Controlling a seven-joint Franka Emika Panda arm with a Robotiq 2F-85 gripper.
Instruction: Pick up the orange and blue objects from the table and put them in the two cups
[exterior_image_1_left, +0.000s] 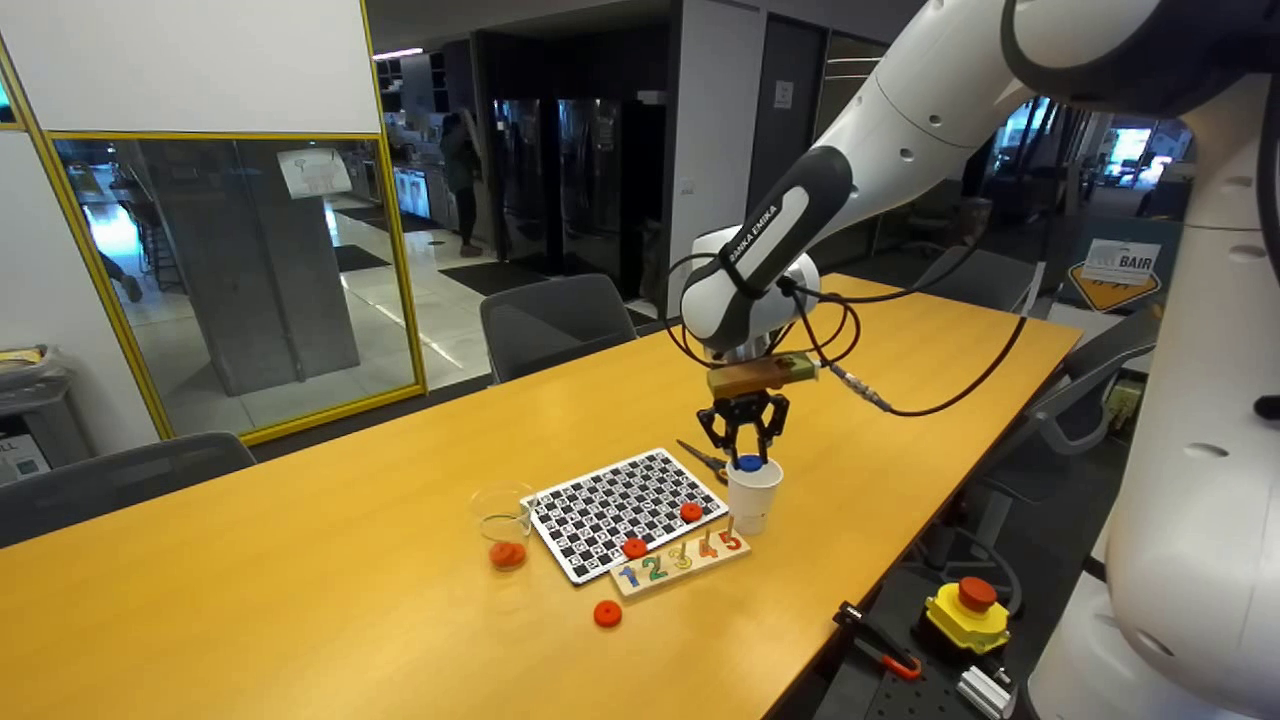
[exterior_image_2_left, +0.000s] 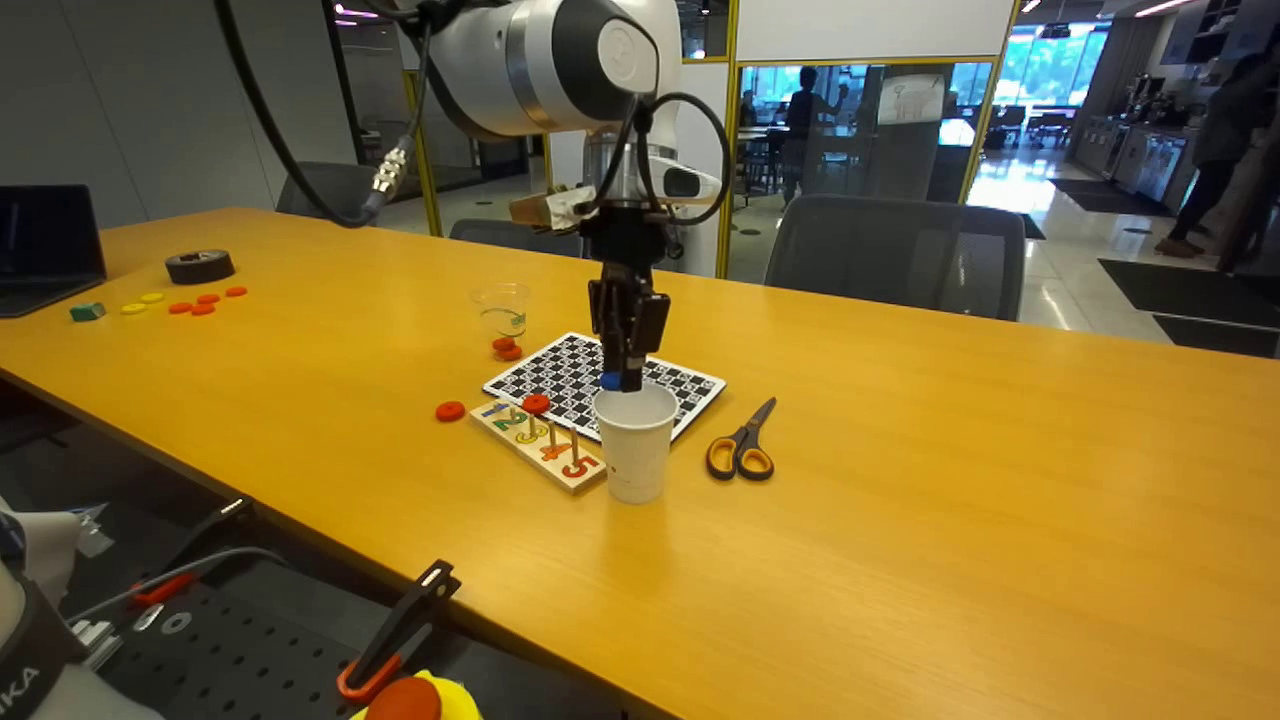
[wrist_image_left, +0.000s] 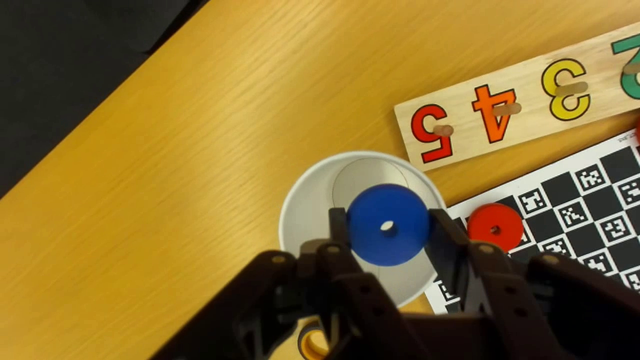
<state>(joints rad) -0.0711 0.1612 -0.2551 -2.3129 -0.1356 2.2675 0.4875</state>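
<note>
My gripper (wrist_image_left: 389, 220) is shut on a blue disc (wrist_image_left: 388, 240) with a small centre hole, one finger on each side. It holds the disc over the mouth of the white paper cup (exterior_image_1_left: 754, 505); in an exterior view the blue disc (exterior_image_2_left: 610, 381) sits around rim height. A clear cup (exterior_image_1_left: 503, 500) stands across the checkered board, with orange discs (exterior_image_1_left: 507, 556) seen at its bottom. Another orange disc (exterior_image_1_left: 607, 614) lies on bare table. A further orange disc (exterior_image_1_left: 691, 512) rests on the checkered board, and one more orange disc (exterior_image_1_left: 635, 548) is at its edge.
Beside the white cup are a wooden number board (exterior_image_1_left: 680, 563) with upright pegs, the flat checkered board (exterior_image_1_left: 620, 505) and scissors (exterior_image_2_left: 742, 450). Farther off lie a black tape roll (exterior_image_2_left: 199, 266), more orange discs (exterior_image_2_left: 207, 299), yellow discs (exterior_image_2_left: 134, 309), a green block (exterior_image_2_left: 88, 312) and a laptop (exterior_image_2_left: 45, 240).
</note>
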